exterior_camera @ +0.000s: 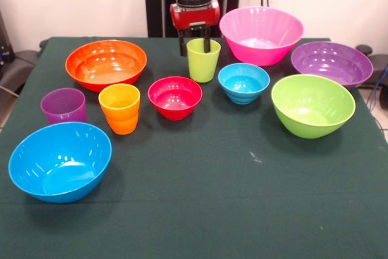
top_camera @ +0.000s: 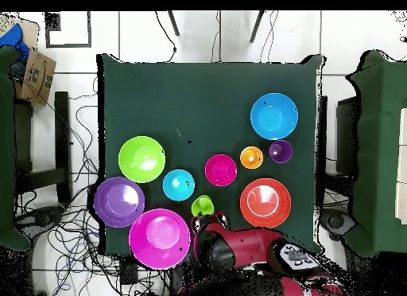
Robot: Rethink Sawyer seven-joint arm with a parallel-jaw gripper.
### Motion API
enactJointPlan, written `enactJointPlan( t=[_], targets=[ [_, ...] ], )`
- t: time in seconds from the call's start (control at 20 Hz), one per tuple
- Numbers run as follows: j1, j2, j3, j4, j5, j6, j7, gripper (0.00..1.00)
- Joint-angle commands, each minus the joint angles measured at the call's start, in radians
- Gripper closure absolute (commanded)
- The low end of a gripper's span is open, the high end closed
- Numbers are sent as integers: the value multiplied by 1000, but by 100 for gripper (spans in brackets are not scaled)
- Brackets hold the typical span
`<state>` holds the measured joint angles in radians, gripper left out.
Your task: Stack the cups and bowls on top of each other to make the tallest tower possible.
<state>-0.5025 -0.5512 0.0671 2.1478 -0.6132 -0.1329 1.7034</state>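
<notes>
Nearest the front camera sits the blue bowl (exterior_camera: pixel 59 161), alone at the worktop's (exterior_camera: pixel 200 210) front left corner. Behind it come the purple cup (exterior_camera: pixel 63 105) and, just beside that, the orange cup (exterior_camera: pixel 119 108), both upright and apart from each other. Further back on that side lies the orange bowl (exterior_camera: pixel 106 63). At the middle of the spread stands the small red bowl (exterior_camera: pixel 175 97), with the small light blue bowl (exterior_camera: pixel 244 82) to its right, the two near but not touching. On the right rests the green bowl (exterior_camera: pixel 313 105), level on its base, and behind it the purple bowl (exterior_camera: pixel 331 63) at the far right edge. At the back, the pink bowl (exterior_camera: pixel 261 34) stands near the robot's pedestal. Nothing is stacked: every cup and bowl rests separately on the dark green cloth, open side up.

Behind the red bowl, the green cup (exterior_camera: pixel 204 59) stands upright at the back, directly under the arm. From the front, the end effector (exterior_camera: pixel 194 43) hangs at the cup's rim with its two dark fingers (exterior_camera: pixel 182 44) parted; one shows to the left of the cup, the other at or just inside its rim. Whether they touch the cup, I cannot tell. From overhead, the red arm (top_camera: pixel 238 249) reaches in from the bottom edge to the green cup (top_camera: pixel 203 205).
</notes>
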Motion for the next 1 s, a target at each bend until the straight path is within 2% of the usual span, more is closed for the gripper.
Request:
enactJointPlan(
  t=[0.05, 0.1, 0.15, 0.25, 0.6, 1.0],
  targets=[
    [-13, 17, 52, -108, -55, -40, 77, 0],
    [-32, 8, 80, -105, -63, -14, 68, 0],
    [-50, -1, 107, -102, -70, 12, 59, 100],
    [-69, -25, 141, -91, -66, 57, 44, 100],
    [-71, -65, 160, -73, -43, 104, 41, 100],
    [-86, -157, 211, -32, -5, 193, 28, 100]
  ],
)
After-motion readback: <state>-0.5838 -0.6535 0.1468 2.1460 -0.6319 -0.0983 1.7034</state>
